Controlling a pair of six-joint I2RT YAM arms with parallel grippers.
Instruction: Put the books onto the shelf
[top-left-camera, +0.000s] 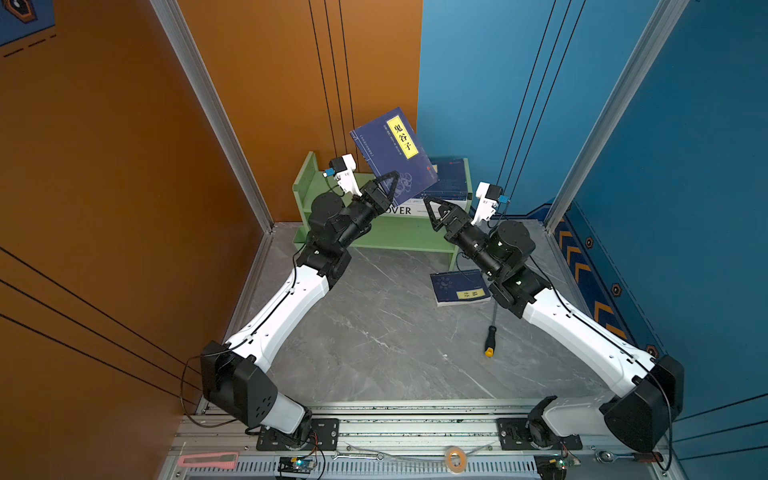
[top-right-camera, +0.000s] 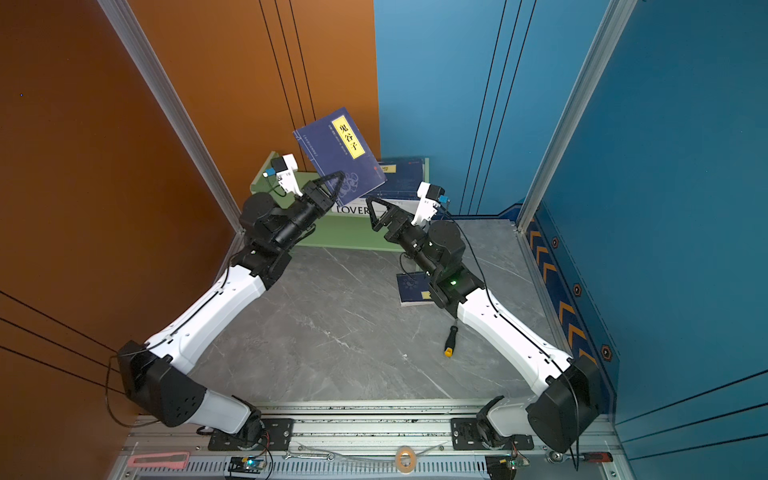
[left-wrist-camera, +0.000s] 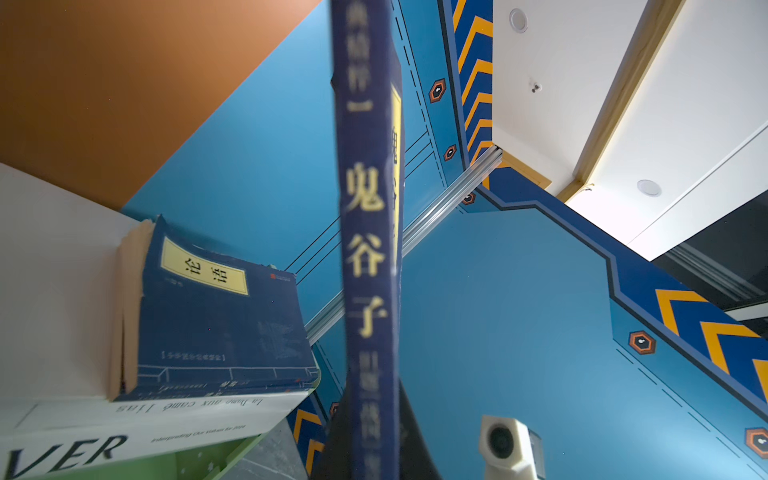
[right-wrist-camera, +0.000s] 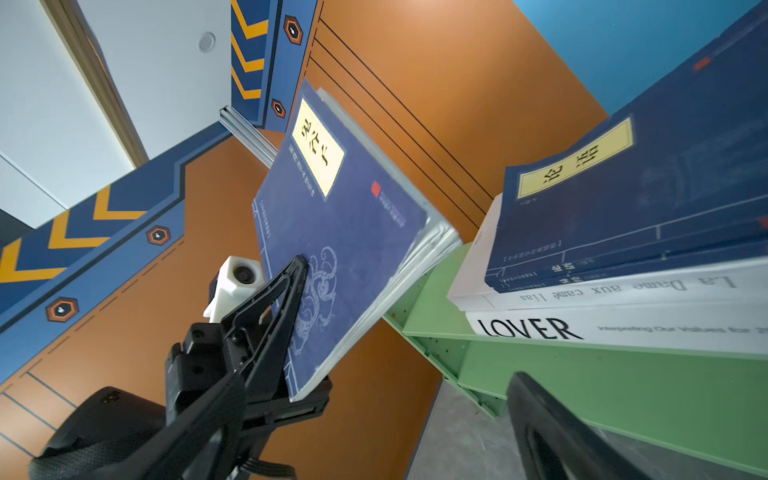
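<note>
There, left gripper (top-left-camera: 395, 176) pinches the blue book (top-left-camera: 390, 149), tilted over the green shelf (top-left-camera: 399, 239). Nearby, right gripper (top-left-camera: 430, 205) gapes empty

arms (top-left-camera: 291, 299): white shells, black joints | left claw (top-left-camera: 396, 176): black, triangular | wrist cameras (top-left-camera: 345, 163): white | cables (top-left-camera: 181, 386): black

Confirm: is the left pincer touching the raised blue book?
Touching. The right wrist view shows the left pincer shut on the raised blue book, its black tip pressed flat against the cover.

Screwdriver (top-left-camera: 491, 334) on marble tabletop (top-left-camera: 374, 345)
</note>
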